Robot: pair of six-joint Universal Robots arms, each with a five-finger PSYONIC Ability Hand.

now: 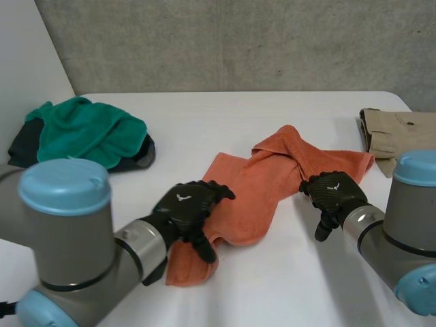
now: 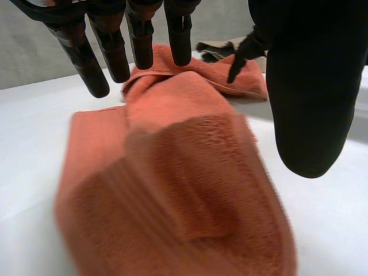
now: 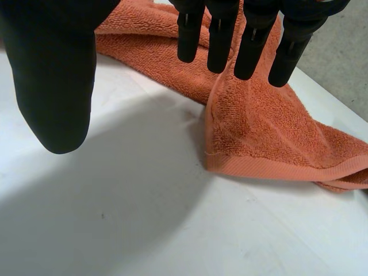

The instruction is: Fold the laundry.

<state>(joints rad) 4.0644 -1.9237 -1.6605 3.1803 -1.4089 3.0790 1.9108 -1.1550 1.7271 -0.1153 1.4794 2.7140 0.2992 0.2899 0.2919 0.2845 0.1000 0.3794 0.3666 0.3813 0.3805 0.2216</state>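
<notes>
Hovering over the orange towel [image 1: 253, 182], left robot hand [image 1: 187, 208] seems empty.

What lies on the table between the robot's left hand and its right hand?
The crumpled orange towel spans that stretch in the head view: the left hand is over its near end, the right hand by its other end.

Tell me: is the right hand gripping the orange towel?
No, the right hand holds its fingers straight above the orange towel, thumb apart.

Rumpled orange towel [image 1: 259, 184] mid-table; unfolded
</notes>
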